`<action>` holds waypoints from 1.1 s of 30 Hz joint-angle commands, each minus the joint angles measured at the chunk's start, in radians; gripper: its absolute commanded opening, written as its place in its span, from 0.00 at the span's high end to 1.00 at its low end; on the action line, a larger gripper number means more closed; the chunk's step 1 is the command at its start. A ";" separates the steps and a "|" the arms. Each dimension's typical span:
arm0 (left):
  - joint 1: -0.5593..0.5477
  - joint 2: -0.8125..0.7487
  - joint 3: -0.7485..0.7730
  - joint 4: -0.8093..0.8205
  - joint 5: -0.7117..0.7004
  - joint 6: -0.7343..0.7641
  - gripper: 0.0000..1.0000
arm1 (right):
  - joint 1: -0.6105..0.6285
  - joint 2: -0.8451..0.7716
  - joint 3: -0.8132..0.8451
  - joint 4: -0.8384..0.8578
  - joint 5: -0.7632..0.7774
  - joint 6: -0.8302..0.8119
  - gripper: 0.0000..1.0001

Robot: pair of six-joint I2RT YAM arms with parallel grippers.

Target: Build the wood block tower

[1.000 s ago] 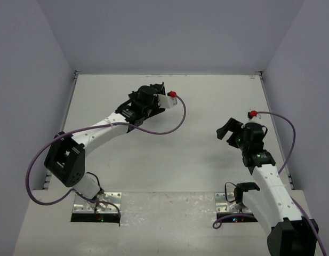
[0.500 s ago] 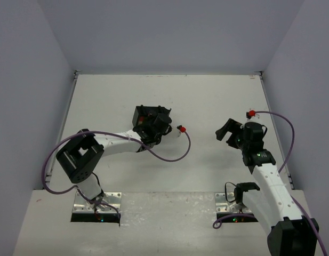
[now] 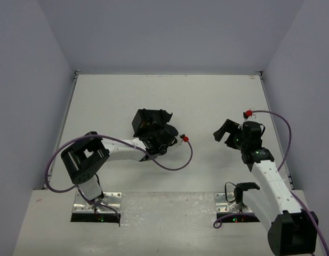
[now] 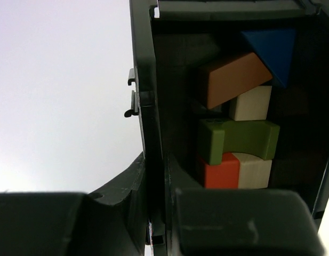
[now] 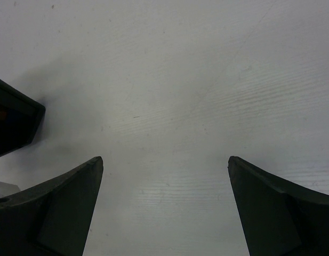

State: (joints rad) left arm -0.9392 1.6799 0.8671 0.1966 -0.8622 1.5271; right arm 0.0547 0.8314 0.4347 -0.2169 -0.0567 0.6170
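Black plastic fills most of my left wrist view: my left end effector is closed on one wall of the black tray, the wall running down between the two fingers. All the wood sits inside that tray, bunched together. A blue wedge lies at the far end with a brown oblong leaning against it. A tan cube comes next, then an olive-green block. Nearest my fingers are a red cube and a second tan cube, side by side. From above, the tray sits near the middle of the tabletop, though I cannot tell whether it lies flat or is tipped up in my grip. My right end effector hangs wide open and empty over bare tabletop, well apart from the tray. No piece is stacked yet, so I judge the task to be at its very start, at the step of getting the blocks within reach. Next, I think the tray has to be set down steady or emptied between my arms. The blocks should not scatter, so that the open right end effector can come down squarely on a broad piece for the base. Packed this tightly, they leave little room for fingers inside the tray.
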 commanded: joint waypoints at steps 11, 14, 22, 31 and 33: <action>-0.121 0.090 -0.023 0.142 -0.216 0.173 1.00 | 0.000 0.010 0.032 0.034 -0.004 -0.034 0.01; -0.136 0.107 -0.033 0.133 -0.231 0.171 1.00 | 0.000 0.008 0.032 0.033 0.001 -0.037 0.01; -0.147 0.146 -0.015 0.129 -0.243 0.136 1.00 | 0.000 0.009 0.032 0.030 0.007 -0.029 0.01; -0.147 0.142 0.016 0.089 -0.239 0.088 1.00 | 0.000 0.019 0.029 0.030 0.004 -0.024 0.01; -0.146 0.134 0.045 0.074 -0.231 0.051 1.00 | 0.000 0.029 0.031 0.026 0.013 -0.016 0.01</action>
State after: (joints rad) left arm -1.0794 1.8202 0.8545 0.2935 -1.0918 1.6366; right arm 0.0547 0.8460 0.4347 -0.2134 -0.0599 0.5981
